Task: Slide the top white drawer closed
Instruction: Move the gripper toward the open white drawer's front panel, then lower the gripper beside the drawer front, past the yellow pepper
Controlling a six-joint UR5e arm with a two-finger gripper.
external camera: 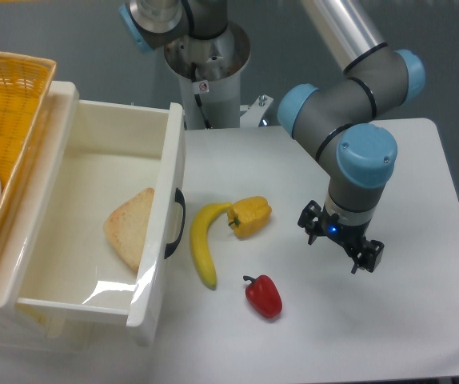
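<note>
The top white drawer (166,192) stands pulled far out of the cabinet at the left, its front panel facing right with a curved black handle (178,223). A slice of bread (132,227) lies inside it. My gripper (341,243) hangs over the table well to the right of the drawer front, beyond the fruit. Its two black fingers are spread apart and hold nothing.
A banana (203,242), a yellow bell pepper (250,216) and a red bell pepper (264,295) lie on the white table (421,320) between the drawer and the gripper. A yellow wicker basket (9,112) holding a white dish sits at the far left. The arm's base (205,56) stands behind.
</note>
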